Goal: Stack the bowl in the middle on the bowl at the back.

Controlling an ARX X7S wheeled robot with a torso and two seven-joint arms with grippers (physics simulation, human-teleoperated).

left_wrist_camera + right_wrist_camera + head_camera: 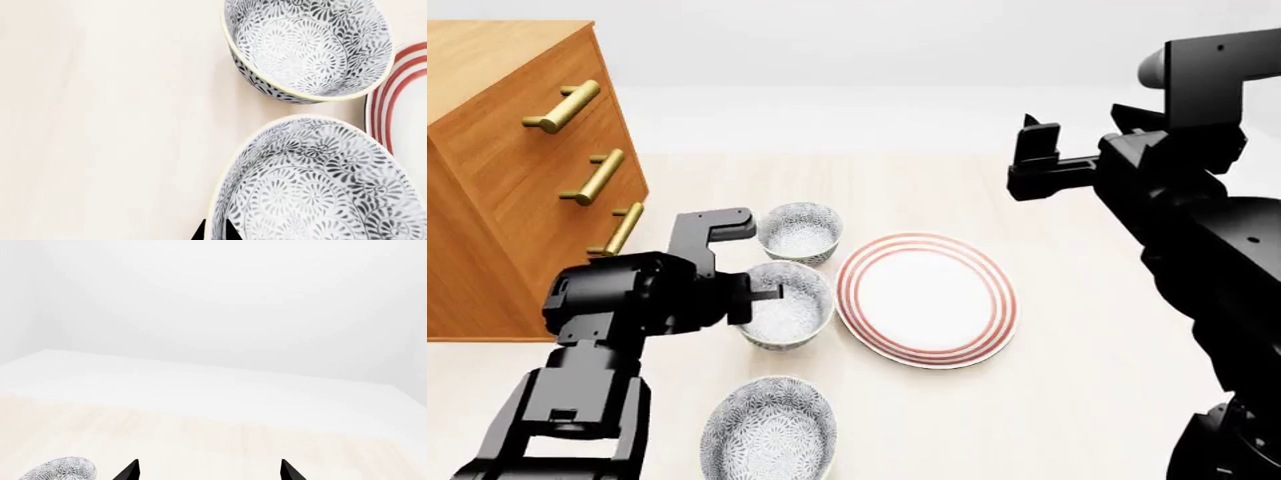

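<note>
Partly hidden, left gripper (761, 296) pinches middle bowl's (794, 312) rim; right jaws wide.

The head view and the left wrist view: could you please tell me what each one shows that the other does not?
Only the head view shows the wooden drawer cabinet, the third bowl nearest the robot, the raised right gripper, the left arm, and the whole red-ringed plate.

Only the left wrist view shows the floral pattern in close detail.

Both show the bowl in the middle, the bowl at the back, apart from each other, and the plate's rim.
</note>
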